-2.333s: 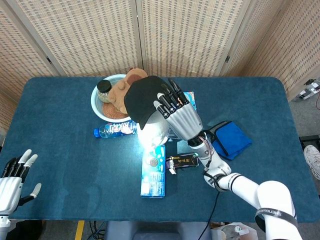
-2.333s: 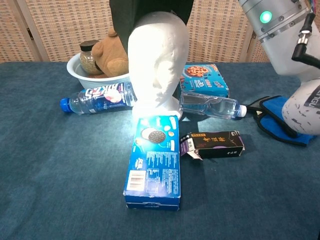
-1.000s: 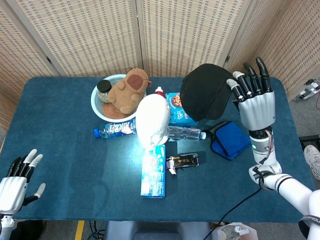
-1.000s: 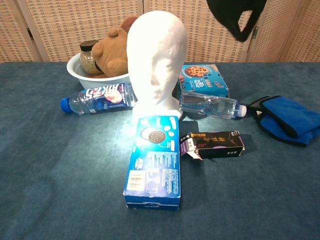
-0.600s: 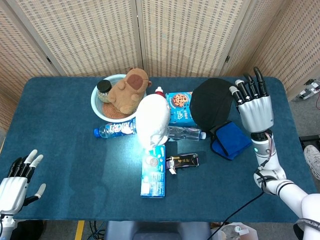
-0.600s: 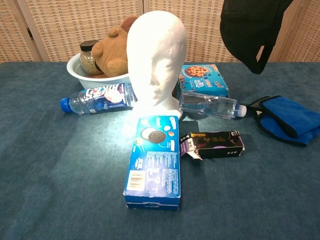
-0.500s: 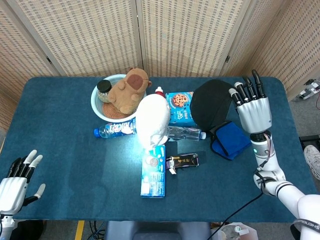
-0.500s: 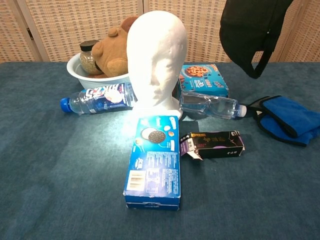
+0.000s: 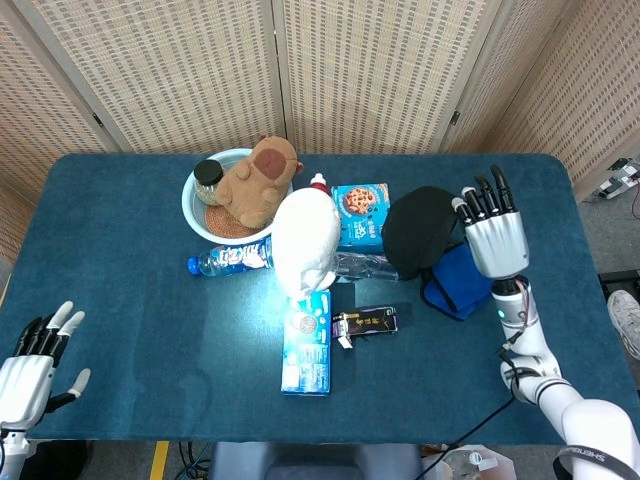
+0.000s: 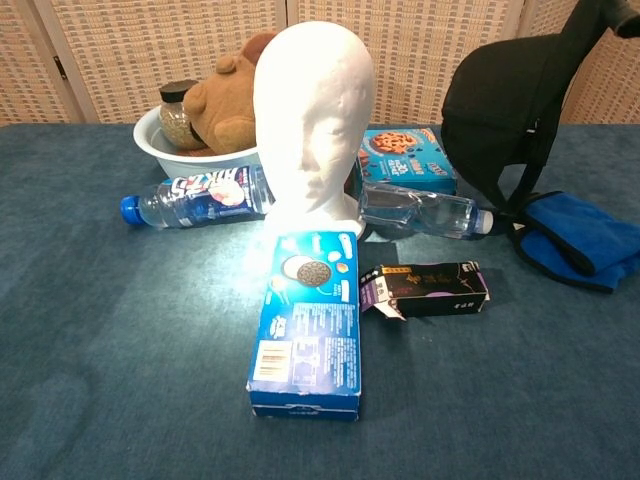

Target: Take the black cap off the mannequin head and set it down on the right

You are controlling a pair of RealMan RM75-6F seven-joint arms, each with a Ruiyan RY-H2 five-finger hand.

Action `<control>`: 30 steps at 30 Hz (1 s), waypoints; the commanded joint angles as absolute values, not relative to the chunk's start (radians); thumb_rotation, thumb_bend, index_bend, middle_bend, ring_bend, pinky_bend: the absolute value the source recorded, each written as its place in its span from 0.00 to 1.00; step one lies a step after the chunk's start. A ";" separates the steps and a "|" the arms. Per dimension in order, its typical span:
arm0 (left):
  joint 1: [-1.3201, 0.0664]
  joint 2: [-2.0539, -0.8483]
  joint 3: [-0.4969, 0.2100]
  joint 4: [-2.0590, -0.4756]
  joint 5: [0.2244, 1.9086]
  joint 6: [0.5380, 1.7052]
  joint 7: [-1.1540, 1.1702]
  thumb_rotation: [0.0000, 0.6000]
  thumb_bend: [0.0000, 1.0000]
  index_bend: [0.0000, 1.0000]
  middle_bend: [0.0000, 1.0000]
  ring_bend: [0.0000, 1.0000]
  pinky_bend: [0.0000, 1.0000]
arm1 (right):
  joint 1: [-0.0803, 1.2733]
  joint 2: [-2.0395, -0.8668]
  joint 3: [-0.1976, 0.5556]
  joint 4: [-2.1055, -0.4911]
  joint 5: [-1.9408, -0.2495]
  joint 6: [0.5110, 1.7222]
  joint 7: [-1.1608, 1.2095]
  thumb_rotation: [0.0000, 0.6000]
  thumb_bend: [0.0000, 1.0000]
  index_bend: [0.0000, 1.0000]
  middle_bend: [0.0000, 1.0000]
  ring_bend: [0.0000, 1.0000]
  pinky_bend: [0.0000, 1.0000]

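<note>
The black cap [image 9: 420, 232] is off the white mannequin head [image 9: 305, 245] and hangs to its right, held at its edge by my right hand [image 9: 495, 238], whose fingers point upward. In the chest view the cap [image 10: 500, 105] droops low over the blue cloth [image 10: 570, 232] and the end of the clear bottle [image 10: 415, 212]; I cannot tell whether it touches them. The mannequin head [image 10: 315, 110] stands bare and upright. My left hand [image 9: 30, 365] stays at the table's near left corner, fingers apart and holding nothing.
A white bowl [image 9: 190, 205] with a plush toy [image 9: 255, 180] and a jar [image 9: 208, 178] sits behind the head. A labelled water bottle [image 9: 230, 260], a cookie box [image 9: 357, 212], a long blue box [image 9: 307, 340] and a small black carton [image 9: 365, 322] surround it.
My right hand lifted the cap off the mannequin head, carried it to the right, and has lowered it towards the blue cloth. The left hand stayed still.
</note>
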State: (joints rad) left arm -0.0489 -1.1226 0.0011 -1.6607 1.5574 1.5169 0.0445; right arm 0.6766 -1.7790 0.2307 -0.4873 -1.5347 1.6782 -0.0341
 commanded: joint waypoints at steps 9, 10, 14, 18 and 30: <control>-0.046 -1.123 0.003 -1.656 1.557 1.519 0.037 1.00 0.31 0.10 0.00 0.00 0.00 | 0.602 -1.839 0.141 -0.430 -1.545 1.578 -0.016 1.00 0.55 0.76 0.43 0.25 0.16; -0.046 -1.123 0.003 -1.656 1.557 1.519 0.037 1.00 0.31 0.10 0.00 0.00 0.00 | 0.594 -1.835 0.134 -0.437 -1.547 1.571 -0.021 1.00 0.55 0.75 0.42 0.25 0.16; -0.046 -1.123 0.003 -1.654 1.558 1.520 0.035 1.00 0.31 0.10 0.00 0.00 0.00 | 0.558 -1.803 0.109 -0.492 -1.547 1.537 -0.059 1.00 0.48 0.61 0.36 0.20 0.14; -0.046 -1.124 0.003 -1.654 1.560 1.520 0.035 1.00 0.31 0.10 0.00 0.00 0.00 | 0.521 -1.746 0.108 -0.612 -1.522 1.500 -0.130 1.00 0.19 0.34 0.26 0.12 0.08; -0.046 -1.122 0.003 -1.661 1.564 1.522 0.041 1.00 0.31 0.10 0.00 0.00 0.00 | 0.403 -1.486 0.093 -1.105 -1.453 1.454 -0.371 1.00 0.00 0.00 0.04 0.00 0.00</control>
State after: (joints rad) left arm -0.0464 -1.1224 0.0031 -1.6607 1.5637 1.5222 0.0408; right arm 0.4437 -1.5568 0.1038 -1.0124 -1.4765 1.4718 -0.3029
